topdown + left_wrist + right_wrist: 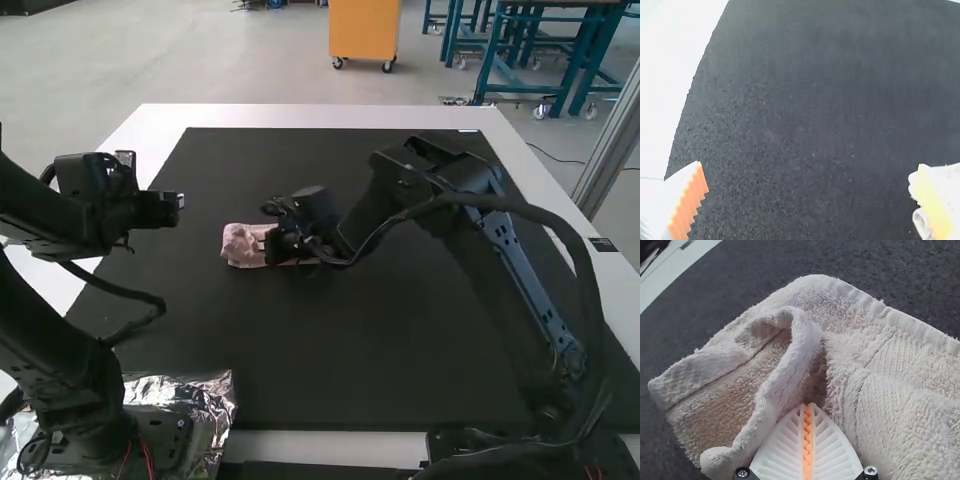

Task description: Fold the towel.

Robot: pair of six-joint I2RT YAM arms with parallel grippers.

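Closed pad to pad at the right gripper (264, 246), with tips down in a crease of the pale pink towel (242, 246); cannot tell if pinching any cloth. As for the towel, lies rumpled in a narrow strip on the black mat (350, 350), nearer its left edge than its right. Spread wide at the left gripper (177, 203), above the mat near that left edge.
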